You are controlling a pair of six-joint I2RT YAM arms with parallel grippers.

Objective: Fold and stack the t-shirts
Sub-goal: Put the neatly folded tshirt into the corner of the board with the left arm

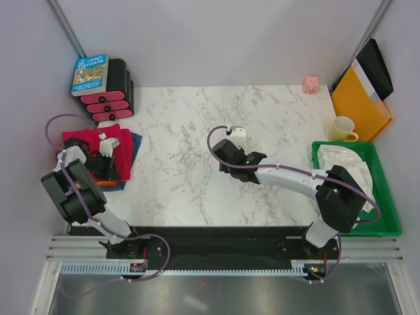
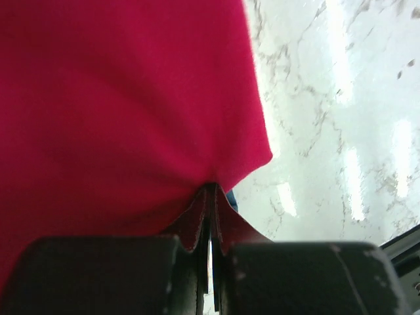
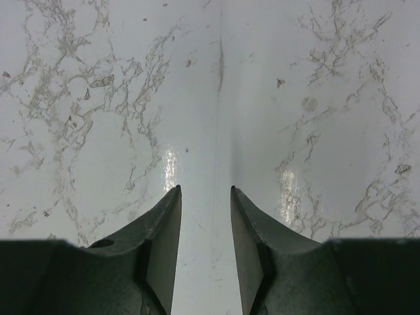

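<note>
**Left gripper pinches the red shirt's edge on the pile at the left side of the desk. The right gripper hangs part open over the desk's middle.**

The red shirt lies on top of a blue shirt, with a sliver of what looks like the orange shirt at the near side. The cloth is light, soft and limp. It will likely sag from any single hold, and a thin pinch could pull free. A hem or corner seems the best place to grip, with a second hold to keep it flat. The left jaws are closed tight on a small fold of red cloth, which puckers around them. The left arm is bent sharply, its elbow near the desk's front-left corner and its wrist over the pile. The right arm reaches low towards the centre, its jaws a moderate gap apart and holding nothing.
</note>
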